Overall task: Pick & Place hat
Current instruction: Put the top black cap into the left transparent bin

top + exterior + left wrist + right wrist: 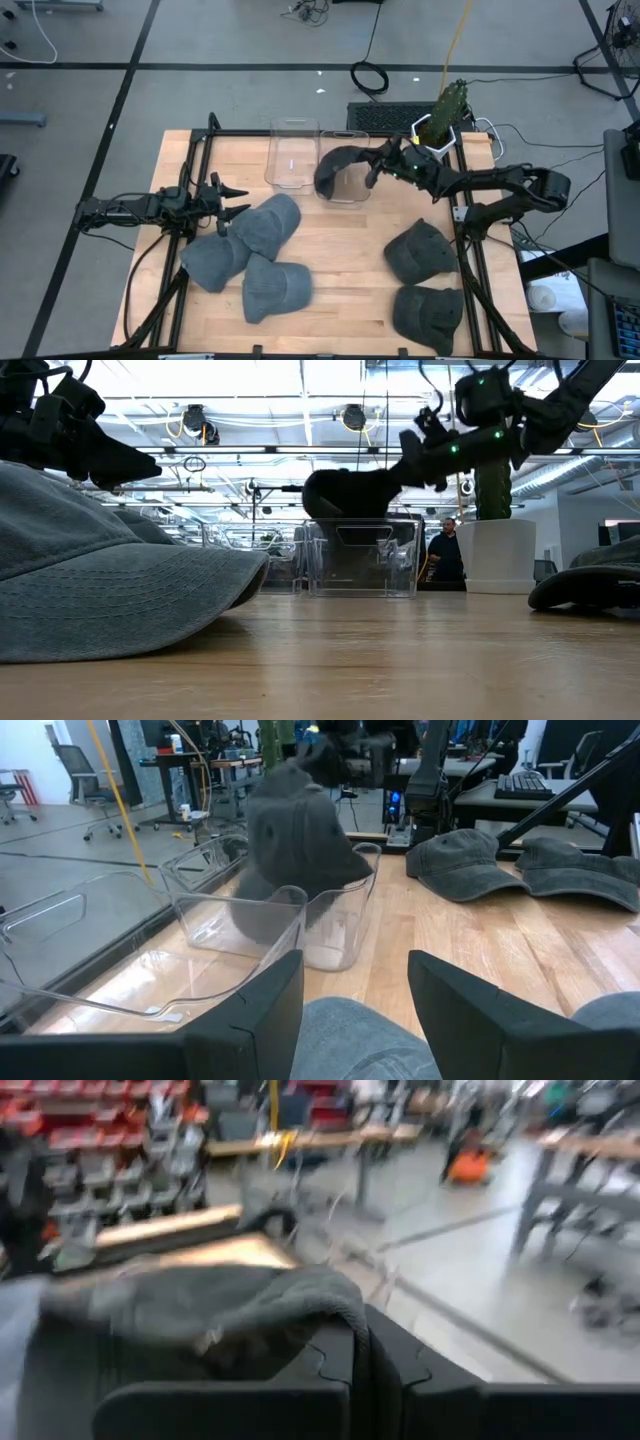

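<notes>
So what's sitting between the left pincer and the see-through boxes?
Mostly bare wood. From above, the left pincer and the clear boxes have only tabletop between them; the grey hats lie beside that stretch.

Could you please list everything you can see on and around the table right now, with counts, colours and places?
Held hat: one, dark grey, hanging from the right gripper over the right clear bin.
Loose hats: five, grey; three clustered on the table's left half, two on the right half.
Clear bins: two, transparent, side by side at the table's far edge; left one looks empty.
Table: one, light wood, dark frame.
Plant: one, green, white pot, just inside the far right corner.
Person: one, dark clothes, in the room behind.
Left gripper: open, above the left hats.
Right gripper: shut on the held hat.
</notes>
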Controlling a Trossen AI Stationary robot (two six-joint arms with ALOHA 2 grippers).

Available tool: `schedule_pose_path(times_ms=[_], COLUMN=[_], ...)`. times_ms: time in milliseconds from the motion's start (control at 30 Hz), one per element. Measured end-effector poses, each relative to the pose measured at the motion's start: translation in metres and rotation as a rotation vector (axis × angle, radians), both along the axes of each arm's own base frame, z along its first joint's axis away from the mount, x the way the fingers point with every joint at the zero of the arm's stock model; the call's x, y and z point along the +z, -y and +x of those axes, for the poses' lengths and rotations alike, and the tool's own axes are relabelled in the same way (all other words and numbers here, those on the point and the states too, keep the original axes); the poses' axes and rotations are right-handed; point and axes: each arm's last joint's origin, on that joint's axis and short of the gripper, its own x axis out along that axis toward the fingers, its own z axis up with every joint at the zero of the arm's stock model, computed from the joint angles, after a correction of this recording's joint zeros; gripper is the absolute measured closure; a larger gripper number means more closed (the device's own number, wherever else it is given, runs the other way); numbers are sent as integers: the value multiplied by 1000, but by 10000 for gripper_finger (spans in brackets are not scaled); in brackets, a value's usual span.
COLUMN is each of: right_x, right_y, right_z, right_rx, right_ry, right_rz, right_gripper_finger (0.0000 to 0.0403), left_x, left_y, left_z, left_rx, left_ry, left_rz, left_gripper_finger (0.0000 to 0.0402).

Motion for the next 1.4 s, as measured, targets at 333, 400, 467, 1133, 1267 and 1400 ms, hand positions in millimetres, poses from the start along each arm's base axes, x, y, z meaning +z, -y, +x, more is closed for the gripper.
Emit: schedule_pose_path(times_ms=[333,400,467,1133,1267,1400], right_x=[8,5,5,-41,-46,-50], right_y=[-31,-36,-40,-63,-73,-83], right_z=[10,14,17,42,42,42], right_rx=[-167,-201,-219,-462,-530,-551], right_ry=[22,4,24,-13,-136,-225], right_rz=[-116,-138,-169,-252,-306,-333], right_gripper_finger=[402,402,402,403,403,403], left_x=[0,0,0,0,0,0], left_y=[0,0,0,0,0,0], left_z=[0,0,0,0,0,0], left_rx=[0,0,-1,0,0,0], left_ry=[0,0,-1,0,0,0], left_rz=[0,0,0,0,0,0], left_gripper_finger=[210,210,210,210,210,210])
